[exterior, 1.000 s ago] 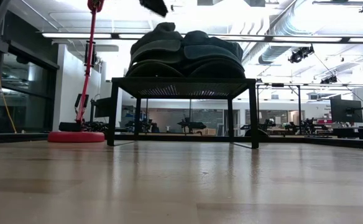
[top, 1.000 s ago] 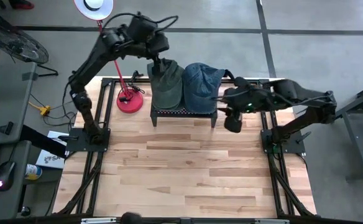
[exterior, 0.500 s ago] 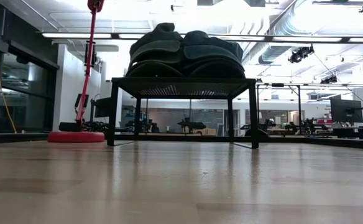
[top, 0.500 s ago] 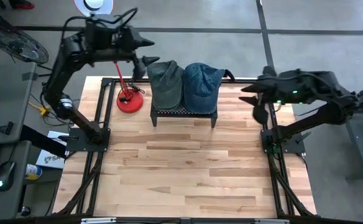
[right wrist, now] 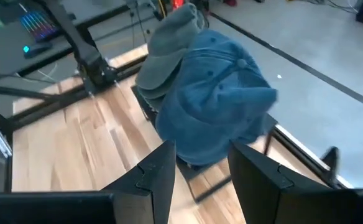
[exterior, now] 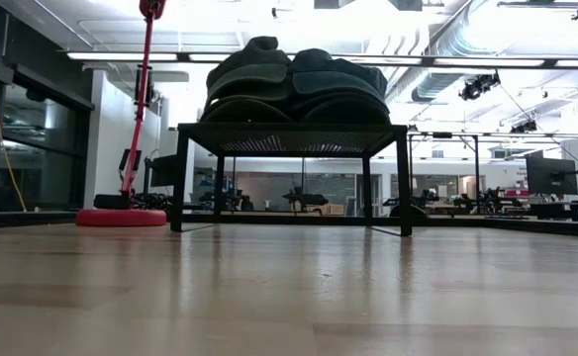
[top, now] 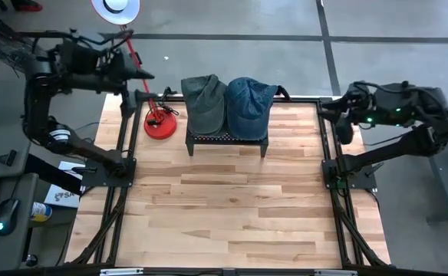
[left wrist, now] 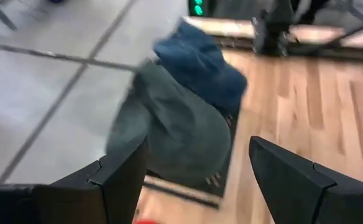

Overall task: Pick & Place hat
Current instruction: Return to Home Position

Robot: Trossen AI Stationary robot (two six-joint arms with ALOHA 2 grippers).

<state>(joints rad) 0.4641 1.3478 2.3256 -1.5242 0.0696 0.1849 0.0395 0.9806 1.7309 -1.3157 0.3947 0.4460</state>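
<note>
Caps: both stacks rest on the black shelf (top: pixel 228 139), which stands at the far middle of the wooden surface (top: pixel 224 207). The gray caps (top: pixel 205 103) occupy the shelf half nearer the left claw (top: pixel 141 84). The blue caps (top: pixel 248 106) occupy the half nearer the right claw (top: pixel 337 121). The two stacks touch side by side. In the low view both piles sit on the shelf top, the gray one slightly higher.

Left claw: held over the far left corner of the surface and aimed toward the shelf, well apart from the gray caps. Its fingers (left wrist: pixel 122 180) are spread, with nothing between them. The gray caps lie straight ahead of it, the blue caps beyond them. A red lamp base (top: pixel 160 123) sits on the surface between this claw and the shelf, just beside the shelf.

Right claw: held over the far right part of the surface, level with the shelf and well apart from the blue caps. Its fingers are spread and empty. The blue caps lie nearest ahead of it, the gray caps behind them.
</note>
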